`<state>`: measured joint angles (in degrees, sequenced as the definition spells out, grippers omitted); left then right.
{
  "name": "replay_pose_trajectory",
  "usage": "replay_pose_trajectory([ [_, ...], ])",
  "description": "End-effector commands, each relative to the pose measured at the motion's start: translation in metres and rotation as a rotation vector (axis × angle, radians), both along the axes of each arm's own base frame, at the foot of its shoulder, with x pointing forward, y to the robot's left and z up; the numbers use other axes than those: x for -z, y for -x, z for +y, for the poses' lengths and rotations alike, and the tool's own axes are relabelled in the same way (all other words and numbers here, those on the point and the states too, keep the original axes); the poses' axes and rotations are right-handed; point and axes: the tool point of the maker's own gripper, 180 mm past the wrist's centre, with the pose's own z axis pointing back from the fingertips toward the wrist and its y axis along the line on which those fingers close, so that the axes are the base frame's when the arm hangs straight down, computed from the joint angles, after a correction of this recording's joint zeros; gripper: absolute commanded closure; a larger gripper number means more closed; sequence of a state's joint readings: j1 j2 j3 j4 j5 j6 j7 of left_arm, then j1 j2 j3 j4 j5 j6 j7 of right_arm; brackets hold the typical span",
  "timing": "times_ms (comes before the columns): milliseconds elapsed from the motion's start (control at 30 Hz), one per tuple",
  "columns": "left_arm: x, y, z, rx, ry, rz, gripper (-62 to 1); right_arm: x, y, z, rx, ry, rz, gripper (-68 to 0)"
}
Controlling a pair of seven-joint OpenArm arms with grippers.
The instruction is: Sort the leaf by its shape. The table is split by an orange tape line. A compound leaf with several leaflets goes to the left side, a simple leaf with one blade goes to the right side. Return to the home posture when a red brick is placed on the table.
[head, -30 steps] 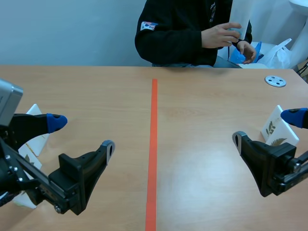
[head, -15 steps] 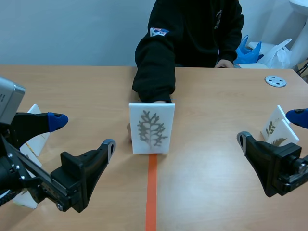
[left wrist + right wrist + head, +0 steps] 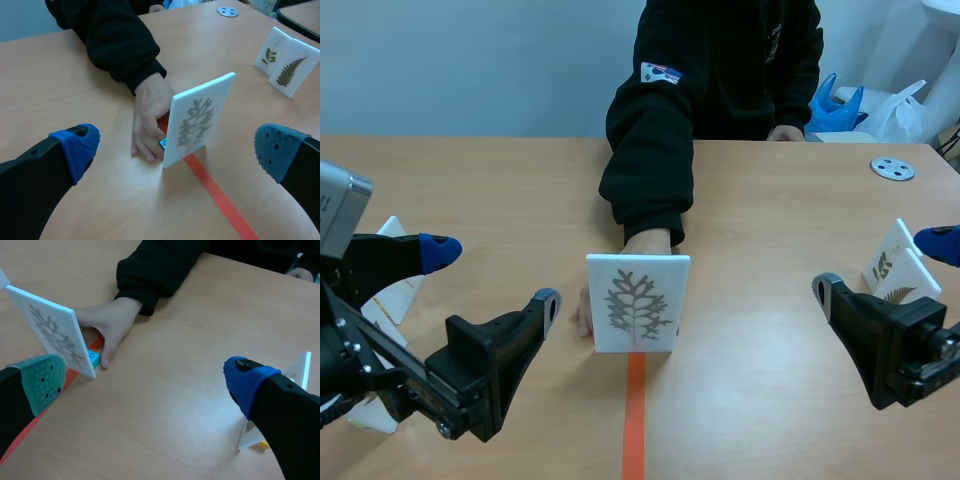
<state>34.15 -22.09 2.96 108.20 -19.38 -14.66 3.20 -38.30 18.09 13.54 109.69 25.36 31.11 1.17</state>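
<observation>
The main risk is contact with the person's hand [image 3: 645,242], which is wrapped around the back of the leaf card [image 3: 637,302] and touches it. Any reach begun now could strike those fingers or knock the card out of them. The card stands upright at the lower centre of the scene view, right on the orange tape line [image 3: 634,425], on a small blue stand [image 3: 163,144]. It looks easy to tip, so a glancing touch from one pad would probably lay it flat. The leaf is a branching silhouette with many lobes. I take it for a compound leaf bound for the left side, though misreading it would send it the wrong way. The left gripper [image 3: 493,278] at lower left and the right gripper [image 3: 878,267] at lower right both stand wide apart with nothing between the pads. Other leaf cards lean at the right edge [image 3: 895,262] and left edge [image 3: 395,270], close behind each gripper, and a grey disc [image 3: 892,168] lies at upper right.
</observation>
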Motion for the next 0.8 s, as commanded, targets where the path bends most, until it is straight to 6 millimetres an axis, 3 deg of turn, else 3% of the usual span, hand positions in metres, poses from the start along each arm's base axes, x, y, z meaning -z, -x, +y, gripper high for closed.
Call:
replay_pose_trajectory([
  [0, -0.003, 0.0, 0.001, -0.005, 0.012, -0.009, -62.3, -0.008, -0.003, -0.002, 0.001, -0.006, -0.03, -67.9],
  [200, -0.003, 0.0, 0.001, -0.005, 0.012, -0.01, -62.3, -0.016, -0.011, 0.0, -0.028, 0.015, -0.061, -67.9],
  [367, -0.003, 0.0, 0.001, -0.004, 0.011, -0.01, -62.3, -0.017, -0.018, 0.013, -0.099, 0.02, -0.071, -67.9],
  [600, -0.003, 0.0, 0.001, -0.005, 0.012, -0.009, -62.3, 0.004, -0.034, 0.029, -0.151, -0.022, -0.04, -67.9],
  [767, -0.003, 0.0, 0.001, -0.005, 0.012, -0.01, -62.3, 0.023, -0.043, 0.054, -0.229, -0.058, -0.013, -67.9],
])
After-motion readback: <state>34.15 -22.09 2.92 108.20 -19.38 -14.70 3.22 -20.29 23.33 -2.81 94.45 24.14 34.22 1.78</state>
